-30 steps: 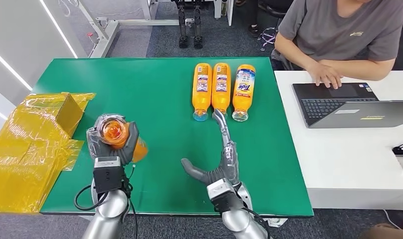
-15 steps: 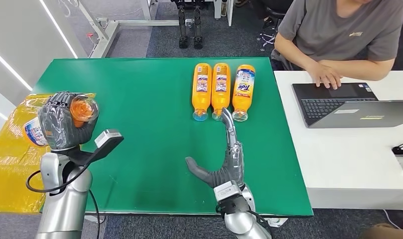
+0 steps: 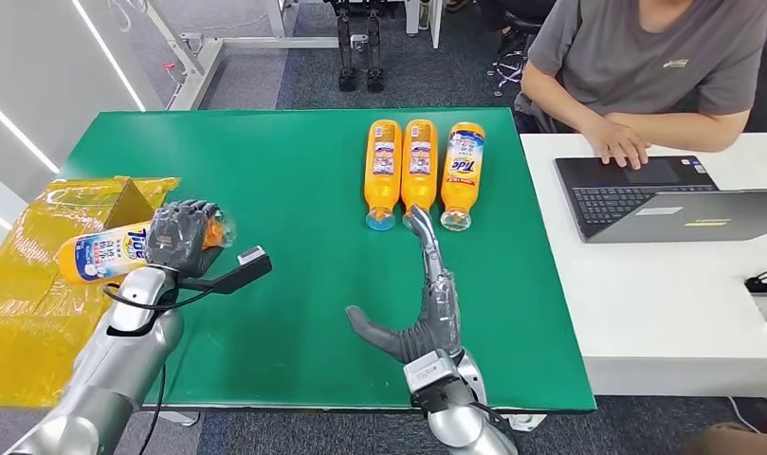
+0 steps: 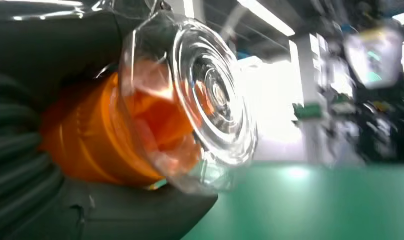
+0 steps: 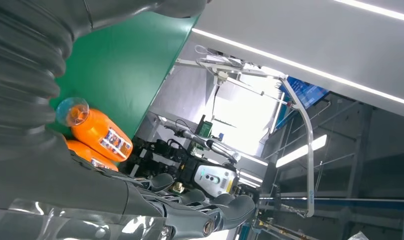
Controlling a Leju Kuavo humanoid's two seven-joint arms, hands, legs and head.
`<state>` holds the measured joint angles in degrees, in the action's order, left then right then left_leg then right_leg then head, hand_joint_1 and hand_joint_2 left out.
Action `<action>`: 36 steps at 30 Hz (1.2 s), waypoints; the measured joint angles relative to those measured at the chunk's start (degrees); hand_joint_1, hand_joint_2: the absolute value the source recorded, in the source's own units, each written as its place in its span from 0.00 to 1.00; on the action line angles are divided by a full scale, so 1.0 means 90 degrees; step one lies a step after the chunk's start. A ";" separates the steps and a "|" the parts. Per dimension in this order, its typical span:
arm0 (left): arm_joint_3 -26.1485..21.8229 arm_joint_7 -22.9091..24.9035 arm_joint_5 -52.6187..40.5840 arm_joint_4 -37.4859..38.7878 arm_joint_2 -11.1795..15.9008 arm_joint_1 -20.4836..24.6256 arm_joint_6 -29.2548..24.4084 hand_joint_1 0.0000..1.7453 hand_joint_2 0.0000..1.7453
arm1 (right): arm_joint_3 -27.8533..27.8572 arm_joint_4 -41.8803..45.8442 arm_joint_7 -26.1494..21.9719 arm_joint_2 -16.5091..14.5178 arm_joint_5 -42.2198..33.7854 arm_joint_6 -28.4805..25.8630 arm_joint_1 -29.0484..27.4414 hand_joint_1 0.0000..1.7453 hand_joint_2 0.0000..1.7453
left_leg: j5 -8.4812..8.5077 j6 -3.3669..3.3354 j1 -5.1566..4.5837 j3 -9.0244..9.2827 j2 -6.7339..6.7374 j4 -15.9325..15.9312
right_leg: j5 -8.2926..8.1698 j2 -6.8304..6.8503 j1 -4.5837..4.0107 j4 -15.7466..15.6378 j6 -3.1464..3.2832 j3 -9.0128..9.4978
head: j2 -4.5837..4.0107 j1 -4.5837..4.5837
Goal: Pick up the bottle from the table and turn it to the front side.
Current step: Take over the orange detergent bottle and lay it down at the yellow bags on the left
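Within left fingers (image 3: 182, 230): bottle (image 3: 102, 255).

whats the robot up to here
The left robot hand holds an orange bottle sideways above the left end of the green table, label showing, beside yellow wrapping. The right robot hand is open and holds nothing, fingers reaching toward three more bottles lying side by side. A person sits at a laptop on the white desk.

A green table (image 3: 294, 190) carries three orange bottles (image 3: 422, 172) lying side by side at its 1 o'clock area, caps toward the robot. Crumpled yellow plastic wrap (image 3: 38, 284) overlaps its 9 o'clock edge.
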<state>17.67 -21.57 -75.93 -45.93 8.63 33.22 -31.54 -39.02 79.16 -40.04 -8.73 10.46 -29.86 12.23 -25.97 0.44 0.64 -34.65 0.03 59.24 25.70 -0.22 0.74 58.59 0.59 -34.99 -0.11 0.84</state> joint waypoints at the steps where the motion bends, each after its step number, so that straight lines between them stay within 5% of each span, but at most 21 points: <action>1: 0.0092 -0.0207 0.0026 0.0205 0.0061 0.0088 0.0149 1.00 1.00 | 0.0013 0.0006 0.0000 0.0000 0.0022 0.0019 -0.0002 0.00 1.00 | 0.0000 0.0000 0.0000 0.0000 0.0000 0.0000 | 0.0000 0.0000 0.0000 0.0000 0.0000 0.0000 | 0.0000 0.0001; 10: 0.0790 -0.0533 -0.0131 0.1690 0.0297 0.0659 0.0841 1.00 1.00 | 0.0120 0.0148 0.0000 -0.0001 0.0181 0.0025 -0.0076 0.00 1.00 | 0.0001 0.0001 0.0001 -0.0001 0.0001 -0.0001 | -0.0002 0.0000 -0.0001 0.0003 0.0003 -0.0002 | 0.0000 0.0000; 20: 0.1098 -0.0744 -0.0246 0.2337 0.0496 0.0819 0.1466 1.00 1.00 | 0.0182 0.0311 0.0008 -0.0002 0.0310 0.0012 -0.0108 0.00 1.00 | 0.0000 0.0001 0.0001 -0.0002 0.0001 -0.0001 | -0.0001 0.0000 -0.0001 0.0002 0.0003 -0.0004 | 0.0000 0.0000; 36: 0.1170 -0.1322 0.0585 0.2630 0.0035 0.1225 0.1560 1.00 1.00 | 0.0350 0.0308 0.0066 -0.0145 0.0498 0.0139 -0.0089 0.00 1.00 | 0.0003 0.0003 0.0000 -0.0003 -0.0001 0.0000 | -0.0003 0.0001 0.0000 0.0002 0.0003 -0.0003 | 0.0000 0.0000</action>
<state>28.20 -33.47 -70.67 -22.26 8.95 44.24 -17.50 -35.87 81.93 -39.45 -10.04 14.95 -28.61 11.42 -25.94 0.47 0.64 -34.67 0.02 59.24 25.67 -0.21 0.74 58.61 0.61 -35.01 -0.11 0.84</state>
